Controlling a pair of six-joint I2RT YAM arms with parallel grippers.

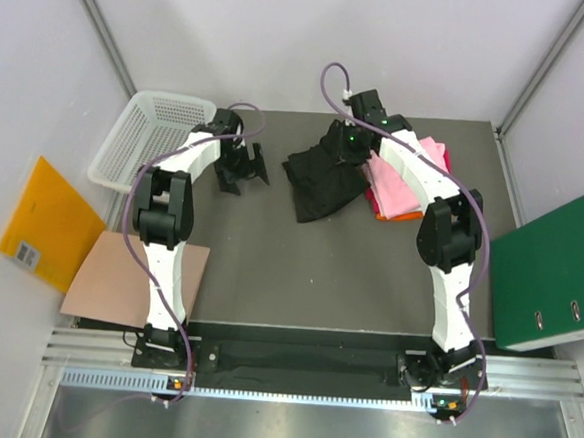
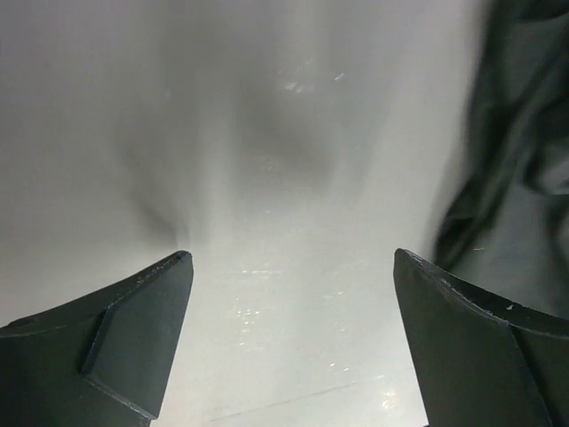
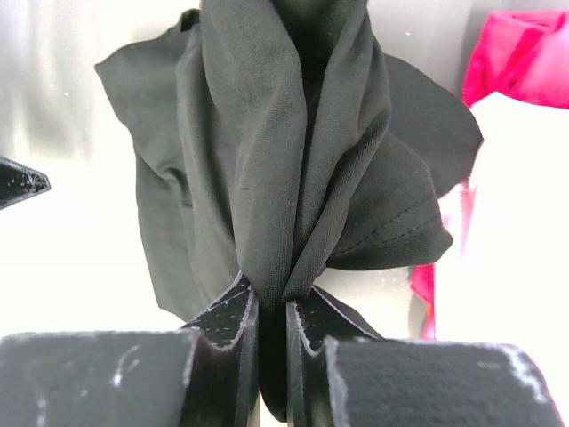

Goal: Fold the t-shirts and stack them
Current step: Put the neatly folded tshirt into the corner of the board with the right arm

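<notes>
A crumpled black t-shirt [image 1: 321, 181] lies at the back middle of the table. My right gripper [image 1: 340, 140] is shut on a bunched fold of it [image 3: 284, 178], with cloth pinched between the fingers [image 3: 233, 322]. A stack of folded tees, pink [image 1: 407, 182] on top with orange and red edges, lies right of the black one, partly under my right arm; it also shows in the right wrist view [image 3: 511, 53]. My left gripper [image 1: 246, 166] is open and empty over bare table left of the black tee, whose edge shows in the left wrist view [image 2: 516, 133].
A white mesh basket [image 1: 149, 137] stands at the back left corner. A green folder [image 1: 554, 267] lies off the table's right edge. A brown sheet [image 1: 127, 280] and an orange envelope [image 1: 49, 224] lie at the left.
</notes>
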